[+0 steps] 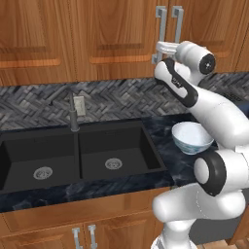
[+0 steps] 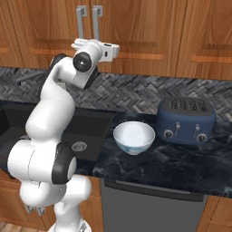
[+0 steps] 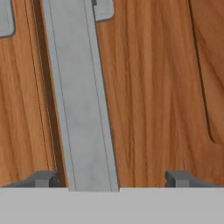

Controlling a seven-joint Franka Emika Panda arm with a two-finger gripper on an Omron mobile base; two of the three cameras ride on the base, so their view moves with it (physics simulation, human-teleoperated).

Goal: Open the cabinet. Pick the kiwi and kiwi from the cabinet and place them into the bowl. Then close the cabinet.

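Hand view, gripper (image 3: 111, 179) wide around cabinet handle (image 3: 81, 100)

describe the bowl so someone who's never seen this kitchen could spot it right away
Start at the black double sink set in the dark marbled counter. Just to its right on that counter, before the navy toaster, stands the bowl. It is round, glossy and pale blue-white, the only light-coloured thing on the dark stone.

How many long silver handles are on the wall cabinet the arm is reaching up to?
2. The left handle and the right handle stand upright side by side where the two closed cabinet doors meet. Their lower ends sit behind the arm, so part is hidden.
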